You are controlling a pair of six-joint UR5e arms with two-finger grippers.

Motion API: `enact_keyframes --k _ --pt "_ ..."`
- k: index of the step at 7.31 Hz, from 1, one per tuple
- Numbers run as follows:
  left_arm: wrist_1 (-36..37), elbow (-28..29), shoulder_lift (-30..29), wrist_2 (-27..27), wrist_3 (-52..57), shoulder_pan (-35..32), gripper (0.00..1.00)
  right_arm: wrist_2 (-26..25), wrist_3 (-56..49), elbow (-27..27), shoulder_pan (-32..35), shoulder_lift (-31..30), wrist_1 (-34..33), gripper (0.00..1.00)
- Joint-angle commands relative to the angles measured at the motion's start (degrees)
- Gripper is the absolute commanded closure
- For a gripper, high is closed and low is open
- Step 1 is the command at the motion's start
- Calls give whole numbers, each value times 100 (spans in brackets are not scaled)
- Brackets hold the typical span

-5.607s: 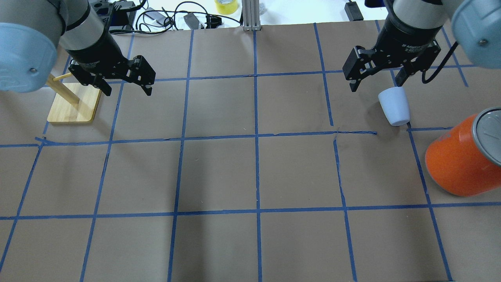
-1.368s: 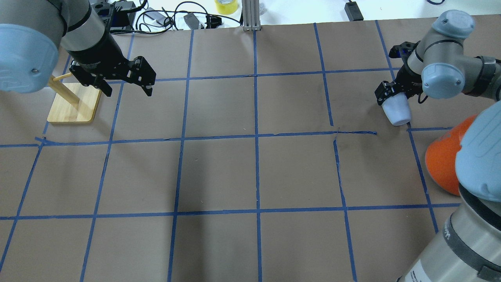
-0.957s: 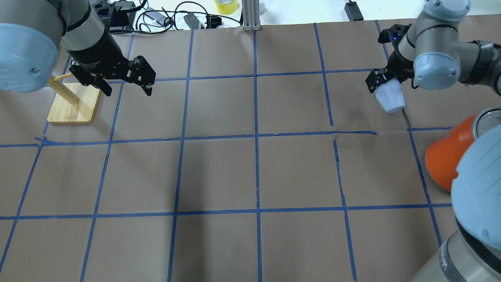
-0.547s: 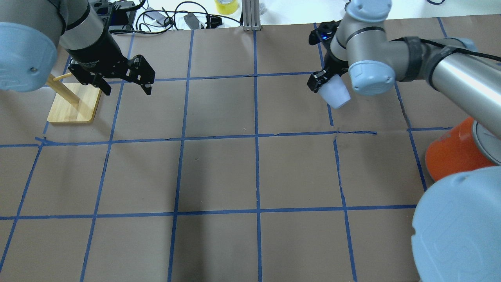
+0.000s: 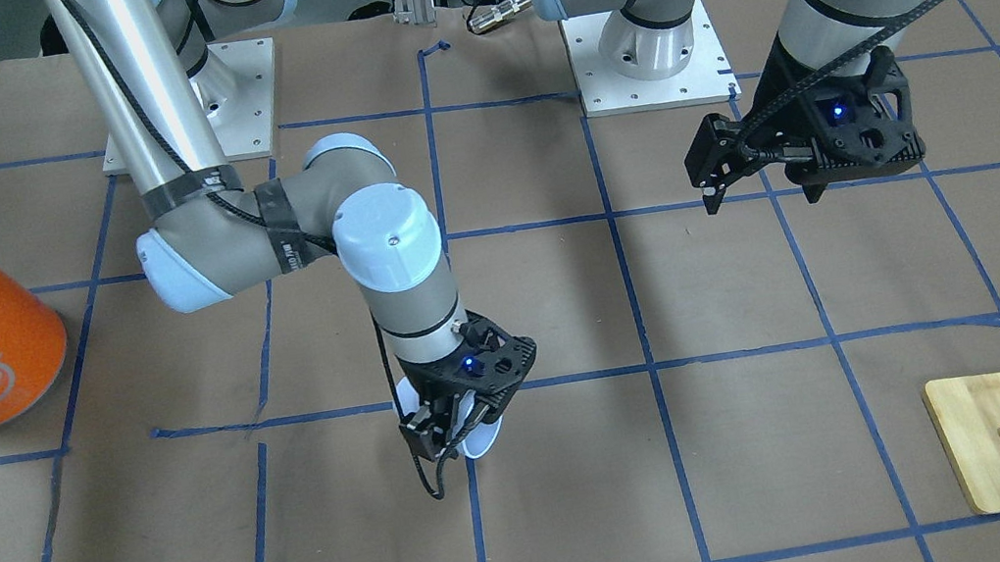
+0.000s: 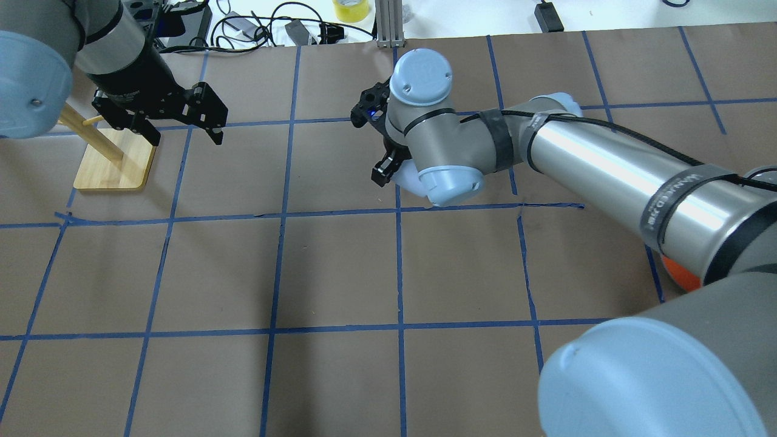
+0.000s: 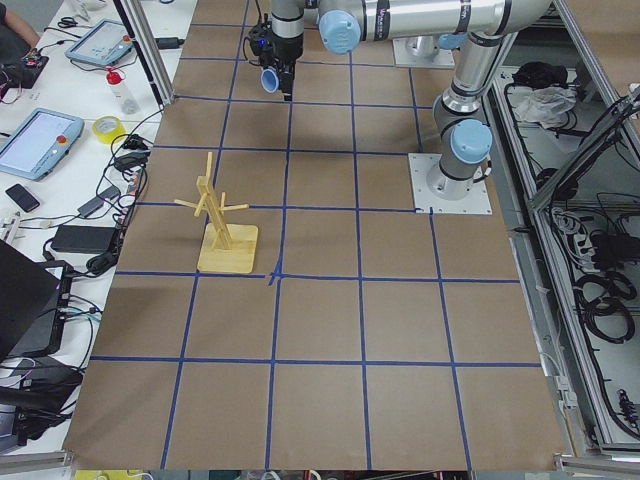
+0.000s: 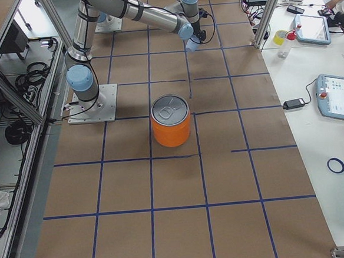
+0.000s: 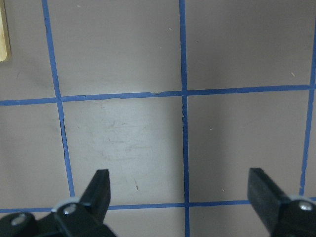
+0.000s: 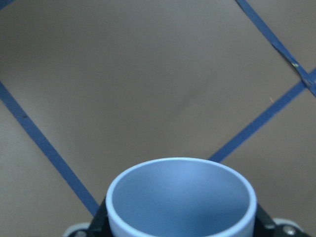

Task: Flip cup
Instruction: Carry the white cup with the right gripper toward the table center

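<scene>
Right tool (image 5: 448,430): is clamping its two fingers shut on the cup (image 10: 181,197), holding it over the middle of the table (image 5: 781,437), by a crossing of blue tape lines (image 5: 652,367).
Right wrist view: is showing what no other view does, the cup's round open mouth and bluer inside, with a black finger hugging each side of the wall.
Overhead view: is hiding most of the cup behind the right arm's wrist, leaving only a pale patch beside one fingertip.
Front-facing view: is showing just a pale sliver of the cup under the tool.
Left-end view: is catching the mouth as a blue ring turned toward that camera, so the cup is sitting tilted in the grip.
Left tool (image 9: 180,190): is hanging with its fingers spread wide and nothing between them. Its own wrist view is showing only bare table through the gap, while the overhead view is placing it just beside the wooden stand (image 6: 115,159).
Orange can (image 8: 171,120): is standing upright, well apart from the cup.
</scene>
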Motion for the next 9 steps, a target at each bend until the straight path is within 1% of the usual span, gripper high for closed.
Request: enact_keyframes --k 1,2,5,6,7,8,9 --pt "0 -2 2 -2 12 22 0 43 -695 0 385 97 -201 100" --pt "0 -11 -7 15 12 22 0 61 -1073 0 508 97 -210 100" --pt "-10 -46 -24 15 12 57 0 70 -2058 79 518 124 -131 98" --pt "-18 -46 -42 15 12 65 0 70 -2313 88 518 141 -122 90" --pt "-35 -46 -42 15 4 66 0 70 -2359 97 518 167 -113 80" --pt "-10 -46 -68 15 12 66 0 79 -2351 97 518 185 -113 66" --pt "-1 -55 -121 -2 12 66 0 192 -2360 97 510 194 -113 29"
